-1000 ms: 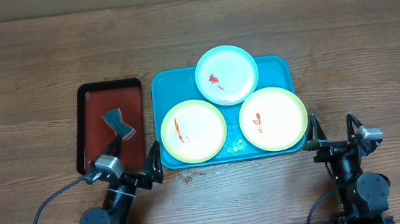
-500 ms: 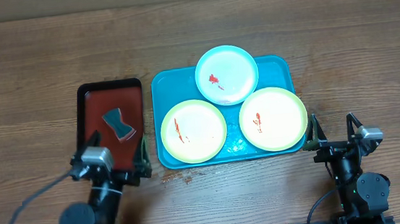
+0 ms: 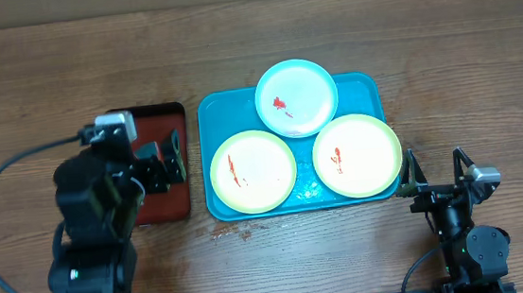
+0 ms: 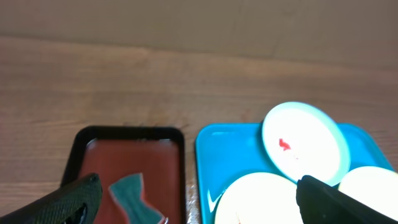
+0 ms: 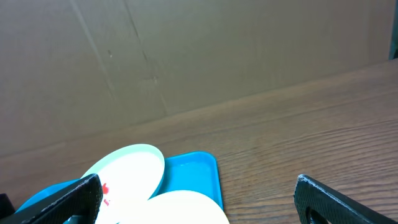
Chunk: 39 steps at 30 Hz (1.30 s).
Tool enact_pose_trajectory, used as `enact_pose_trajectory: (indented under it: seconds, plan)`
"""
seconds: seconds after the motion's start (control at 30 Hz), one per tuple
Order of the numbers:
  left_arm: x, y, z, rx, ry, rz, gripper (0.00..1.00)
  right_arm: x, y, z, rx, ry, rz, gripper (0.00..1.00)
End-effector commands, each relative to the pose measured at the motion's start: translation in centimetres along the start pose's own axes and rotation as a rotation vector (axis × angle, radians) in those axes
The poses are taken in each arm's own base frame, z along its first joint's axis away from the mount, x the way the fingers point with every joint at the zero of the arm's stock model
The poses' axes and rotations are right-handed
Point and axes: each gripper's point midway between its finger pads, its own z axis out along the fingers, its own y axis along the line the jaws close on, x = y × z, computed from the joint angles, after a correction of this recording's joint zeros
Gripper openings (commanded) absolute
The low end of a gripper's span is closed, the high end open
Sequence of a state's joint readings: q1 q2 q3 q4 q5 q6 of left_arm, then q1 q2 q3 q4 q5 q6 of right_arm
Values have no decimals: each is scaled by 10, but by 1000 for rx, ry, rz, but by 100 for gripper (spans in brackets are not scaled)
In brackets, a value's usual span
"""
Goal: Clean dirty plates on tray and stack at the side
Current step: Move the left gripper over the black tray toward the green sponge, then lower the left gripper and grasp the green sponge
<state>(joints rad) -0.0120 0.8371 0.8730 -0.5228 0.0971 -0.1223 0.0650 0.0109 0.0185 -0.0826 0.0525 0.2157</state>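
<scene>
Three plates lie on the blue tray [image 3: 216,112]: a light blue plate [image 3: 296,97] at the back and two yellow-green plates [image 3: 253,172] [image 3: 357,155] in front. Each has a red smear. My left gripper [image 3: 163,163] hangs open over the dark red tray, left of the plates, with nothing between its fingers. In the left wrist view the gripper [image 4: 199,202] spans the red tray's right side and the blue tray's [image 4: 227,155] left side. My right gripper [image 3: 435,171] stands open just right of the blue tray, also empty; its view shows the light blue plate [image 5: 127,171].
A black-rimmed dark red tray [image 3: 162,204] lies left of the blue tray, with a teal sponge [image 4: 134,199] on it. The left arm hides the sponge from overhead. A cardboard wall [image 5: 186,56] stands behind the table.
My left arm has lifted from the table's front edge and swung back over the dark red tray, covering the sponge from overhead. The right arm and the plates have not moved.
</scene>
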Motion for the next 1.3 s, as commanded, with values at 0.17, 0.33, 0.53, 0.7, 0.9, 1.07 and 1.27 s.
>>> enact_pose_trajectory:
  seconds: [0.17,0.33,0.53,0.7,0.9,1.07,1.27]
  plan:
    - [-20,-5,-1,-66,-19,65,100,2,-3,0,12,-4,-4,100]
    - [-15,20,2,-195,53,-2,100,2,-3,0,12,-4,-4,100]
    - [6,61,19,-367,324,-179,100,2,-3,0,12,-4,-4,100]
    - [15,83,52,-410,416,-215,100,2,-3,0,12,-4,-4,100]
    - [44,89,87,-430,506,-311,100,2,-3,0,12,-4,-4,100]
    - [78,78,106,-372,643,-375,100,2,-3,0,12,-4,-4,100]
    - [121,93,125,-461,773,-395,100,2,-3,0,12,-4,-4,100]
